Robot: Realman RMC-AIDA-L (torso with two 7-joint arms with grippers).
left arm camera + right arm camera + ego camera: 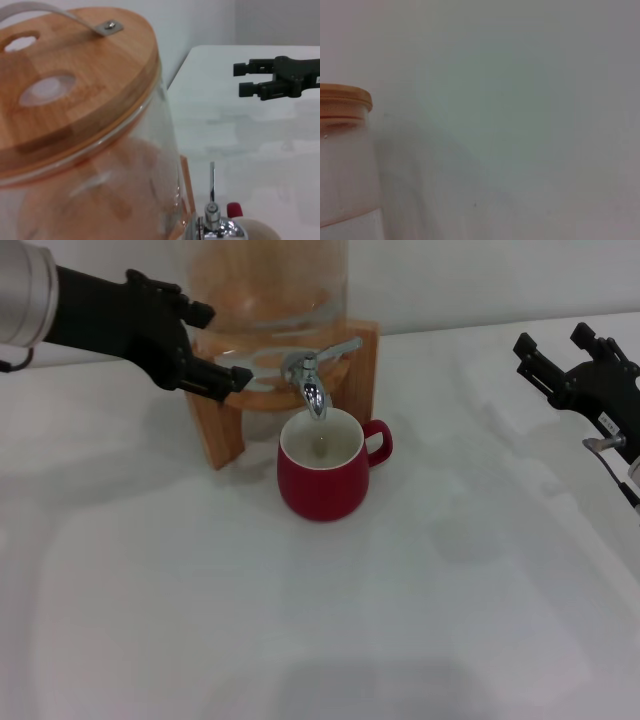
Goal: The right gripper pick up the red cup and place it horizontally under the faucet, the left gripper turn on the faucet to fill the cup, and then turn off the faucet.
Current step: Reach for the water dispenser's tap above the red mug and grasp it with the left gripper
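**A:** Head view first, what's going on with the red cup [322, 477]?

**B:** It's sitting upright on the white desk [330, 640], toward the far edge, right in front of the wooden stand [222, 430]. Handle is pointing to the robot's right. The faucet [311, 383] is hanging directly over the cup's open mouth, with its thin lever sticking out toward the right. The glass jar [265, 280] is sitting in the stand behind it.

**A:** And the arms?

**B:** The left gripper [222, 345] is reaching in from the left edge, fingers spread apart and gripping nothing, with the lower finger lying just in front of the stand's top, left of the faucet. The right gripper [552, 350] is hovering near the right edge, well apart from the cup, claw parted and empty.

**A:** Left wrist view?

**B:** Mostly the jar up close, with its wooden lid [75, 80] and a metal strap handle across it. The faucet's chrome top and upright lever [212, 200] are peeking in low down, and a sliver of the red cup [234, 209] is showing just beside it. The right gripper [241, 78] is showing farther off over the desk, its two fingers apart with nothing between them.

**A:** Right wrist view?

**B:** Not much. Just the jar's lid edge [345, 97] and glass wall at one side, the rest being a plain pale surface. No fingers showing there.
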